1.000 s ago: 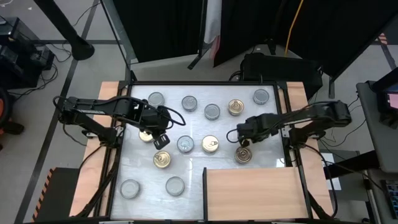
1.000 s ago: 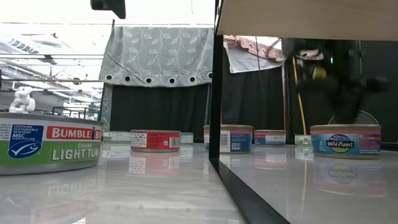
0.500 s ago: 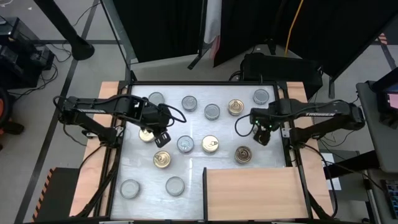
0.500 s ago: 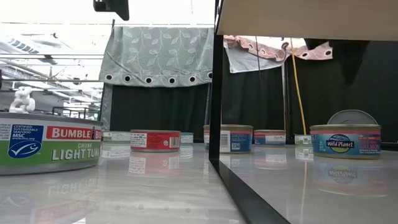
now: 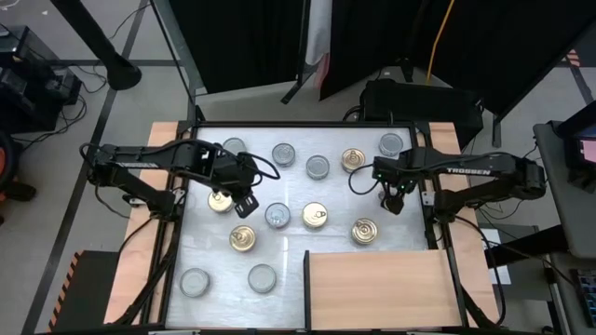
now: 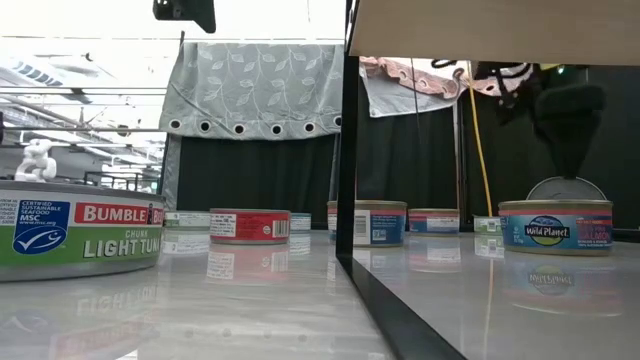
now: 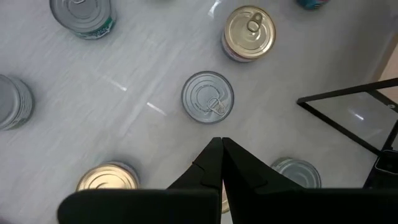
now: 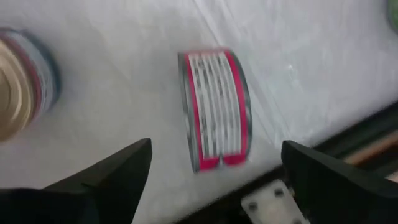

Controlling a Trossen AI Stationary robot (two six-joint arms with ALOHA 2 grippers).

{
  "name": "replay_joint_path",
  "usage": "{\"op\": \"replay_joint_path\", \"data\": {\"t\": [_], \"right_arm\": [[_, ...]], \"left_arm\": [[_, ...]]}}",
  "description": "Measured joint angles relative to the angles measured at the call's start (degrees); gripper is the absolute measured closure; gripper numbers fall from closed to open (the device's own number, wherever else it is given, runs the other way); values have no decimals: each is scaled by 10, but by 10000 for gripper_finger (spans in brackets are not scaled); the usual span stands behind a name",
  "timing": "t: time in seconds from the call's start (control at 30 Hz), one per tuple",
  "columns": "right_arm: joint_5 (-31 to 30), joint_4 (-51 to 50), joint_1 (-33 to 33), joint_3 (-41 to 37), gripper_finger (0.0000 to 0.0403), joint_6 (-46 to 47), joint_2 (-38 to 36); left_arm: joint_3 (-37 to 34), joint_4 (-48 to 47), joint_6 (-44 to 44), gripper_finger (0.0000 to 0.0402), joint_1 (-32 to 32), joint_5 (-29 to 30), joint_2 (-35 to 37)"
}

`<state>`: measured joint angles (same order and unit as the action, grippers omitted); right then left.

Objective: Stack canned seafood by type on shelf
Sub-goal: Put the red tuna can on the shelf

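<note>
A: Left side first. What's there?

B: Two silver-top cans at the near left of the white tabletop point(image 5: 289, 265): one point(image 5: 195, 281) and, to its right, another point(image 5: 262, 276). Farther in, a gold-top can point(image 5: 243, 238), and another gold one point(image 5: 220, 200) partly under the left arm.

A: The left gripper?

B: The left gripper point(image 5: 244, 201) hangs above the table beside that gold can. Its fingers point(image 7: 214, 165) are pressed together in the wrist view, with nothing between them. A silver pull-ring can point(image 7: 208, 96) lies just ahead of the tips.

A: Centre?

B: A silver can point(image 5: 277, 216) and a gold one point(image 5: 315, 216) side by side. Along the far row: silver cans point(image 5: 233, 147), point(image 5: 284, 154), point(image 5: 318, 167), then a gold can point(image 5: 353, 160) and a silver one point(image 5: 391, 144).

A: Right side?

B: The right gripper point(image 5: 394, 199) is raised near the right edge, fingers spread wide, empty. Its wrist view shows a red-banded can point(image 8: 214, 109) beyond the fingers. A gold can point(image 5: 364, 231) sits apart from it, toward the near side.

A: The shelf?

B: The shelf point(image 5: 382, 288) lies at the near right, no can on it.
</note>
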<state>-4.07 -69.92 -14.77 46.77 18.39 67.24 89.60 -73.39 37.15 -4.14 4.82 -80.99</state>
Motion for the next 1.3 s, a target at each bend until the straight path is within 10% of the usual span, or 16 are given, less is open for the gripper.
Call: {"op": "replay_joint_path", "data": {"t": [0.27, 0.57, 1.3], "right_arm": [[32, 47, -13, -48, 107, -10, 22], [46, 46, -13, -43, 285, 38, 24], [226, -127, 139, 492, 272, 307, -25]], "left_arm": [[0, 0, -6, 394, 0, 0, 0], [0, 1, -15, 394, 0, 0, 0], [0, 27, -28, 394, 0, -11, 0]]}}
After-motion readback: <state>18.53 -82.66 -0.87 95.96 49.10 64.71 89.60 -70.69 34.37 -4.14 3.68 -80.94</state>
